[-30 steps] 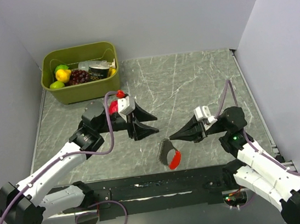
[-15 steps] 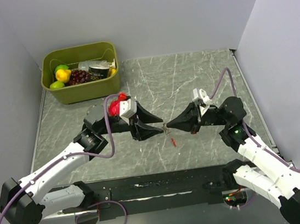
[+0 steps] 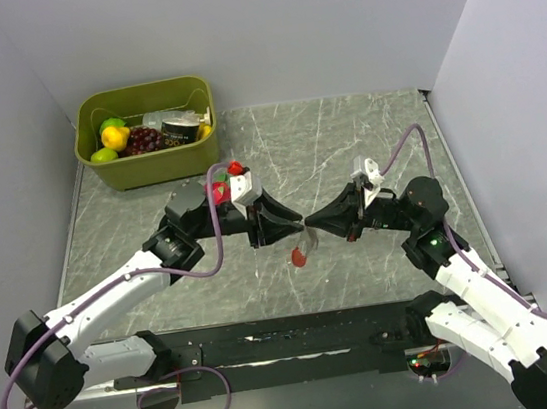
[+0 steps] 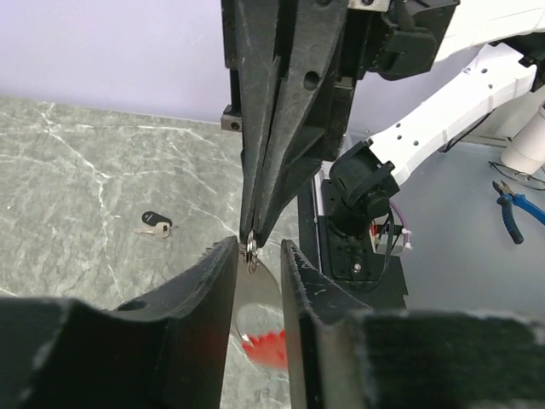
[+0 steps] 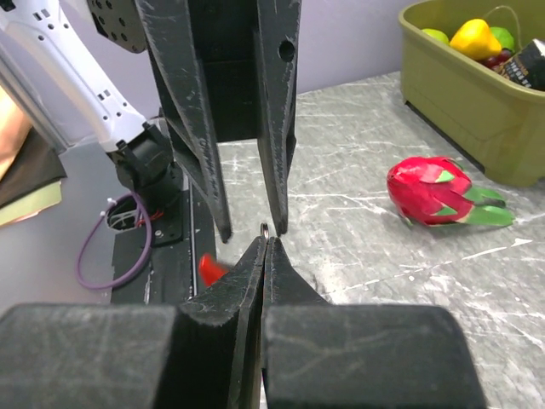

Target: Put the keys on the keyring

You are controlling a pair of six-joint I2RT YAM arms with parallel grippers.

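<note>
Closed in above the table (image 3: 366,142) with right gripper (image 5: 265,243) clenched on the raised keyring (image 3: 301,253) and left gripper (image 4: 257,249) narrowed to a slim gap around its ring, not yet pinching, leaving the key (image 4: 156,226) unthreaded below

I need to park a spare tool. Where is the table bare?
Bare: the far stretch between the green bin and the right wall, and the strip in front of the bin. Crowded: the centre, where left gripper and right gripper meet at the keyring.
</note>
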